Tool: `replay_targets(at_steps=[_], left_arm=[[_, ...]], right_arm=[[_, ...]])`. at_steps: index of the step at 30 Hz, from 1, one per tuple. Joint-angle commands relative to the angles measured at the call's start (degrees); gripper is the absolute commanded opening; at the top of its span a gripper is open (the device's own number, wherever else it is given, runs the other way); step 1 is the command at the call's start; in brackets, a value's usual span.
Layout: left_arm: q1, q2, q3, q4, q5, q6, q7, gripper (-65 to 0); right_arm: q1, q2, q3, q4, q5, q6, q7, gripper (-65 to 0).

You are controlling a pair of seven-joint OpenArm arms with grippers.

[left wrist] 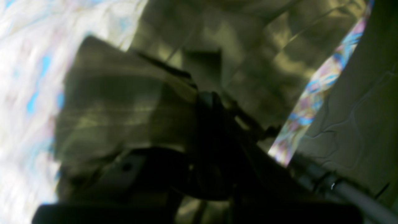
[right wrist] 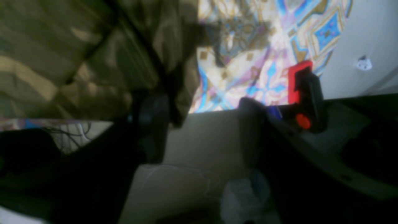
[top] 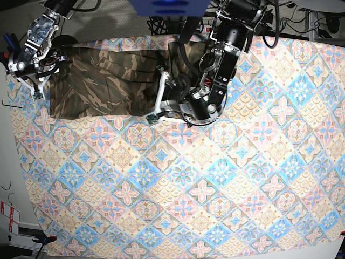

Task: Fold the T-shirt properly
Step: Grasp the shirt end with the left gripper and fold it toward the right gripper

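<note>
Patterned surface point(top: 215, 178) carries the T-shirt point(top: 102, 81) at its far left; left hand point(top: 156, 108) pinches its edge, right hand point(top: 32, 67) spread

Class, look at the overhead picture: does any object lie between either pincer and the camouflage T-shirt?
No, nothing visible does. The T-shirt lies on the patterned cloth. The left pincer is at its edge near the middle of the table; the right pincer is at its opposite end.

The left claw point(top: 156, 105), at twelve o'clock, was clamped shut, its arm bent low. The right claw point(top: 36, 75), at ten o'clock, stood spread.
</note>
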Motion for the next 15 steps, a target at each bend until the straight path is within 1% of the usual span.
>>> replay_targets(at_steps=[1,4,6,8,15], left_arm=[[-1.4,1.2,0.6,-0.8,-0.8,-0.1,-1.4,-65.0],[-2.3,3.0,0.5,-4.4,-0.8,-0.1,-2.6,-65.0],[-3.1,3.5,0.6,-5.3,-0.9,-0.1,-4.4,-65.0],[-3.5,4.2,0.4,-5.4,-1.0,-0.1,-5.0,-65.0],[-7.0,4.2,0.2,-5.7,-1.3,-0.1,-5.2,-65.0]], right_arm=[[0.3,0.8,0.2,1.1,-0.5,-0.1,-0.1,-29.4],[0.3,0.9,0.3,1.1,-0.5,-0.1,-0.1,-29.4],[0.3,0.9,0.3,1.1,-0.5,-0.1,-0.1,-29.4],[0.3,0.9,0.3,1.1,-0.5,-0.1,-0.1,-29.4],[0.3,0.9,0.3,1.1,-0.5,-0.1,-0.1,-29.4]])
